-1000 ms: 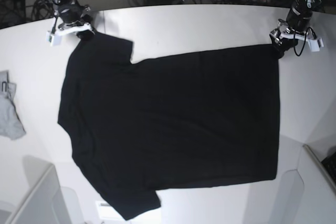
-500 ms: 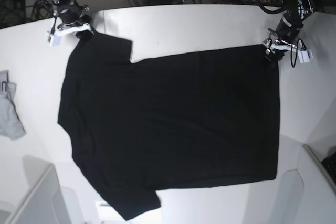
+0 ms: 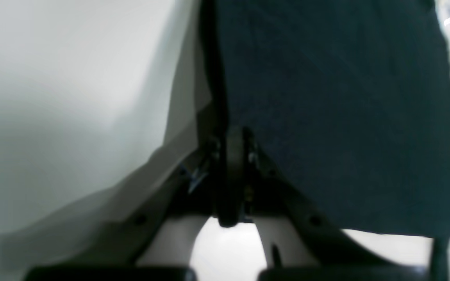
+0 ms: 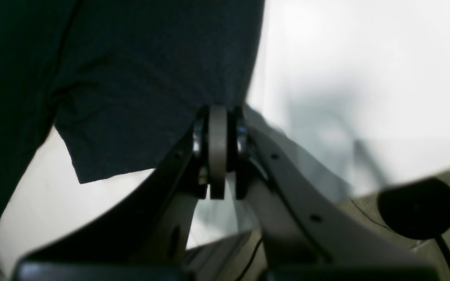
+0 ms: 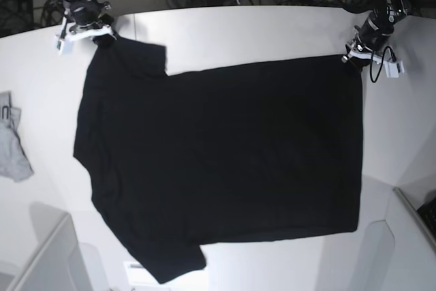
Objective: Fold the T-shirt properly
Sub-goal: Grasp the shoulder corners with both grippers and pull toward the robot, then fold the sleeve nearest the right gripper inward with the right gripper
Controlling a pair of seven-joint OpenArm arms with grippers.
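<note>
T-shirt [image 5: 225, 161]: one black shirt lies spread flat on the white table [image 5: 259, 28], stretched between two grippers. Left gripper [image 3: 231, 156] has its jaws pressed together on a hem corner, the cloth running ahead of it and to its right. Right gripper [image 4: 218, 128] is clamped on a sleeve corner (the sleeve spreads ahead and to its left). One small grey cloth [image 5: 12, 144] lies well apart from both.
</note>
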